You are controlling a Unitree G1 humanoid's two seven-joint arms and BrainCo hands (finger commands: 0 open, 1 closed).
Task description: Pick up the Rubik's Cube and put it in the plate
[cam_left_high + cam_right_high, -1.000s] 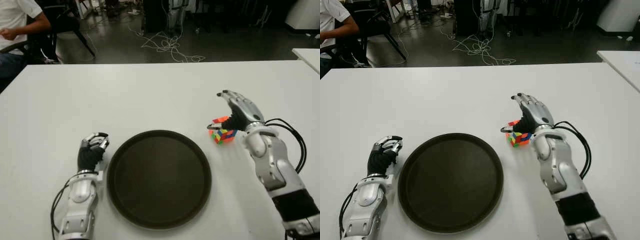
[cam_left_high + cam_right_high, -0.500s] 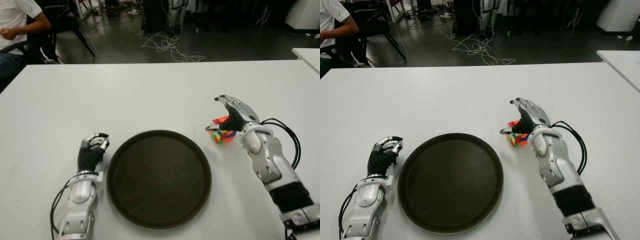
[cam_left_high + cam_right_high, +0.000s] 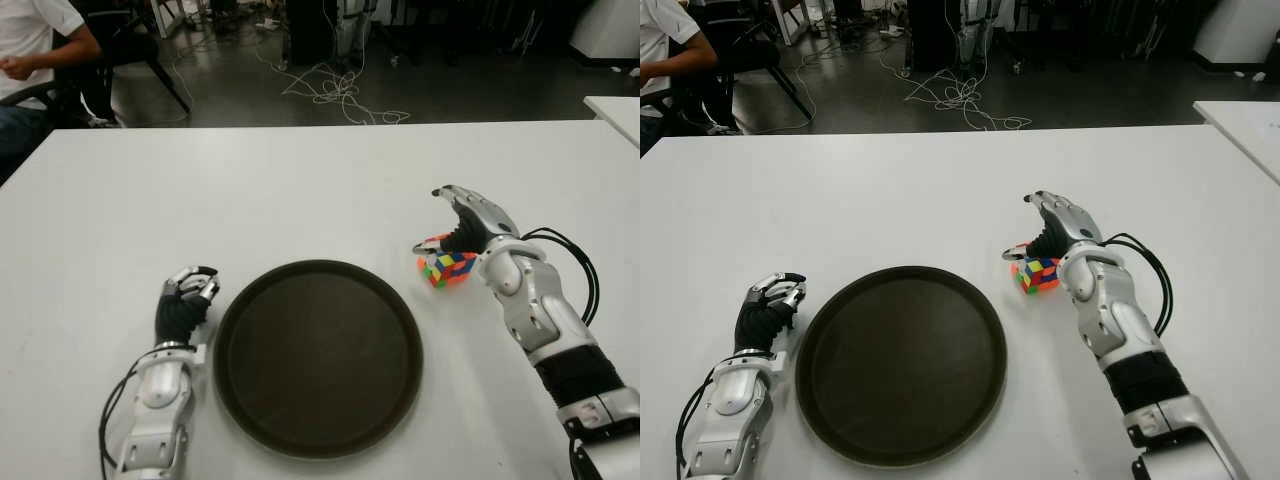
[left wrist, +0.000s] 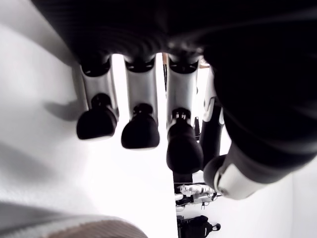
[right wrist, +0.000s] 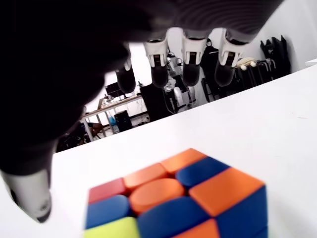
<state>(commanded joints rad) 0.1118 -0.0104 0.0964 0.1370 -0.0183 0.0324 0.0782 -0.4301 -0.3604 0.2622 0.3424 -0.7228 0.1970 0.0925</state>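
Right wrist view shows the right hand [image 3: 462, 222] spread over the Rubik's Cube [image 3: 446, 267], gripping nothing. Light, rigid, slick plastic; opposite flat faces look the best hold. Left hand [image 3: 185, 300] sits curled, empty, left of the plate [image 3: 318, 440]

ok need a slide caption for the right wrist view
Open right hand poised over the multicoloured Rubik's Cube on the white table, fingers not yet closed.

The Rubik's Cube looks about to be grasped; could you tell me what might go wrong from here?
The right hand hovers over the Rubik's Cube with fingers open, and nothing grips it yet; closing off-centre might nudge the cube across the table instead of catching it. The cube sits close to the plate rim, so a low carry could clip the raised edge. The left hand shows just left of the plate, so a shoved plate might hit it.
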